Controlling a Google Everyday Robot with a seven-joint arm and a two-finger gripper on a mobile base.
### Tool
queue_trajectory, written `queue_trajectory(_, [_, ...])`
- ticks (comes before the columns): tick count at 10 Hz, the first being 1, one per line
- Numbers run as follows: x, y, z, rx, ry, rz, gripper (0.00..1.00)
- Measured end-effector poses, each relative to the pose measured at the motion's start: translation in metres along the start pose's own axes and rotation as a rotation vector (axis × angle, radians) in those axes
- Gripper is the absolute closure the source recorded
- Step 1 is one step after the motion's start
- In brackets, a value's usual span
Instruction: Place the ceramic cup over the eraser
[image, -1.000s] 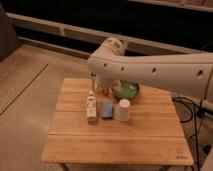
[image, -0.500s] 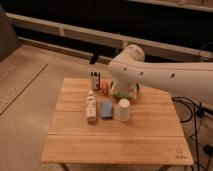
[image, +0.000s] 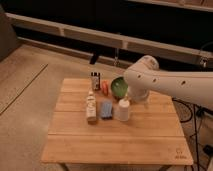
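Note:
The ceramic cup (image: 123, 110), plain white and tapered, stands upright on the wooden table (image: 115, 140), right of centre. The eraser (image: 106, 109), a small blue block, lies just left of it, a little apart. My white arm reaches in from the right, bent above the table's far right part. Its end with the gripper (image: 134, 98) hangs just behind and to the right of the cup, well above the tabletop. It is open, and I see nothing held in it.
A white labelled bottle (image: 91, 107) stands left of the eraser. Behind are a dark jar (image: 95, 80), a small orange item (image: 105, 87) and a green bowl (image: 119, 87), partly covered by my arm. Black cables hang off the table's right side.
My arm has swung to the right and come lower, from over the table's back middle to behind the cup. The cup, eraser and other items have not moved.

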Motion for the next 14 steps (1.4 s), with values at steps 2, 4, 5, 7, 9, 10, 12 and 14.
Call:
queue_trajectory(2, [-0.01,0.016,0.004,0.009,0.002,-0.066,0.35])
queue_trajectory(4, [-0.015,0.032,0.009,-0.006,0.008,-0.108,0.35])
queue_trajectory(5, [-0.013,0.035,0.014,-0.013,0.017,-0.105,0.35])
queue_trajectory(7, [-0.008,0.036,0.023,-0.028,0.033,-0.096,0.35])
queue_trajectory(9, [-0.007,0.035,0.032,-0.044,0.048,-0.094,0.35])
queue_trajectory(10, [-0.008,0.037,0.037,-0.053,0.054,-0.102,0.35])
queue_trajectory(12, [-0.008,0.045,0.045,-0.075,0.065,-0.117,0.35])
queue_trajectory(14, [-0.007,0.051,0.058,-0.099,0.082,-0.131,0.35])
